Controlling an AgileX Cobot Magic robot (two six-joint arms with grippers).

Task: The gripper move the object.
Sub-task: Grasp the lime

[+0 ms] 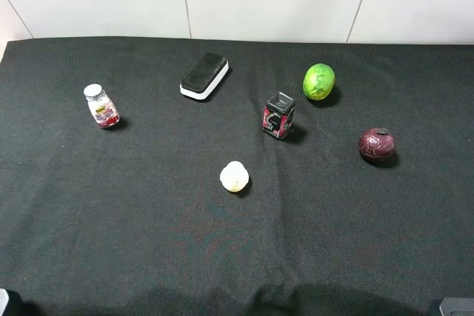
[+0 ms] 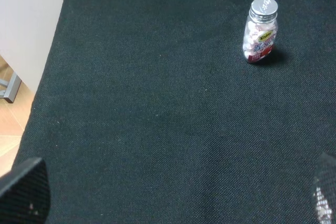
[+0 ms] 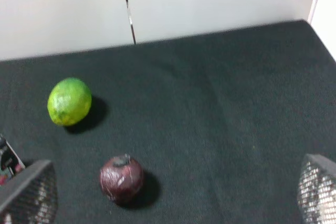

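The bright green mottled object (image 1: 319, 81) lies on the black cloth at the back right, free of any gripper. It also shows in the right wrist view (image 3: 69, 101), well ahead of my right gripper (image 3: 173, 195), whose mesh-padded fingers (image 3: 30, 192) stand wide apart with nothing between them. My left gripper (image 2: 173, 198) is open too, well above bare cloth, with only its fingertips (image 2: 25, 190) showing. In the exterior high view only small bits of the arms show, at the bottom left corner (image 1: 6, 303) and the bottom right corner (image 1: 455, 306).
A dark maroon ball (image 1: 377, 144) lies at the right, nearer than the green object (image 3: 121, 178). A small black and red box (image 1: 278, 115), a pale ball (image 1: 234, 176), a black and white eraser (image 1: 204, 75) and a small bottle (image 1: 101, 106) (image 2: 260, 30) stand about the cloth.
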